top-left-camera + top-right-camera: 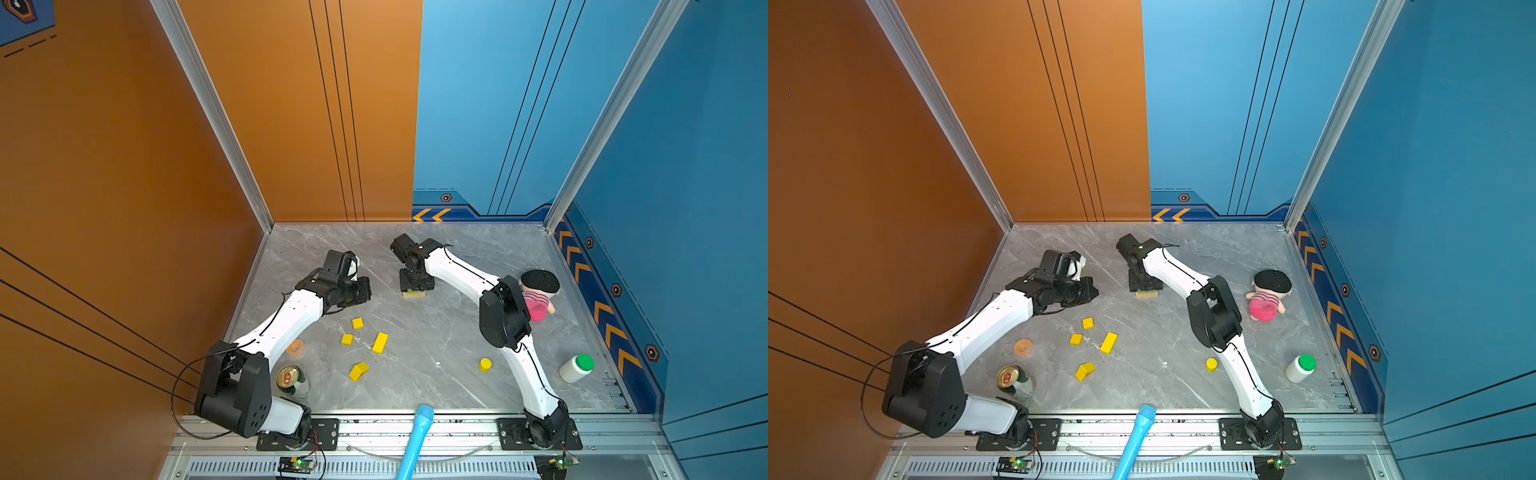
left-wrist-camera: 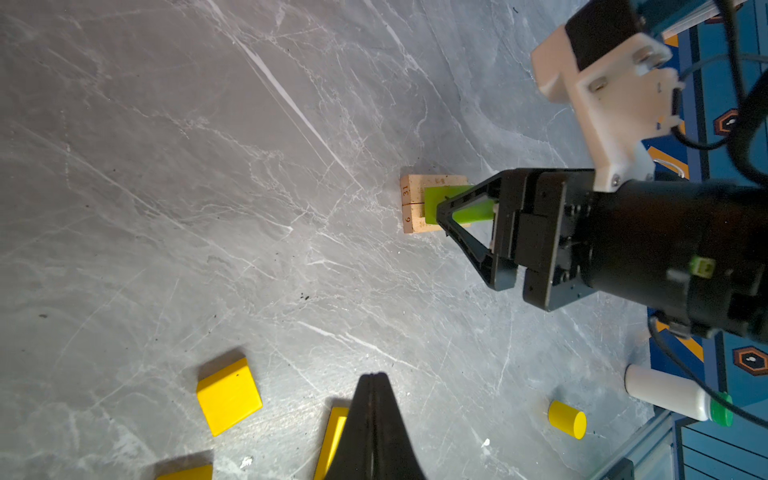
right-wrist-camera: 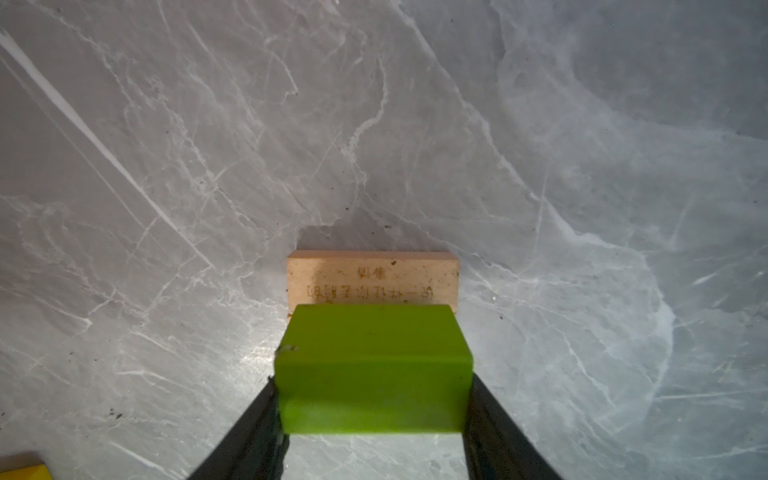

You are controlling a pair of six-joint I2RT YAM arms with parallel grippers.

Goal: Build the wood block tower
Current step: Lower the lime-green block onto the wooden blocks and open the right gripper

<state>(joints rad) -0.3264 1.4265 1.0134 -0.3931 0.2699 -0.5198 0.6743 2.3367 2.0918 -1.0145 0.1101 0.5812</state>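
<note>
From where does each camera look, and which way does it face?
Both top views: high over the front edge, facing down at the table; left arm and right arm show.
Right wrist: on the right arm, facing along the right tool gripping the green bar over tan planks.
Left wrist: on the left arm, facing across the table; shut left tool shows.
Shared: both wrist views show the green bar.

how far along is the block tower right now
Done: two tan planks lie side by side as the base. In hand: the right gripper holds the green bar right over them. To do: two yellow cubes, yellow bar, roof piece and cylinder lie loose; left gripper is shut, empty.
</note>
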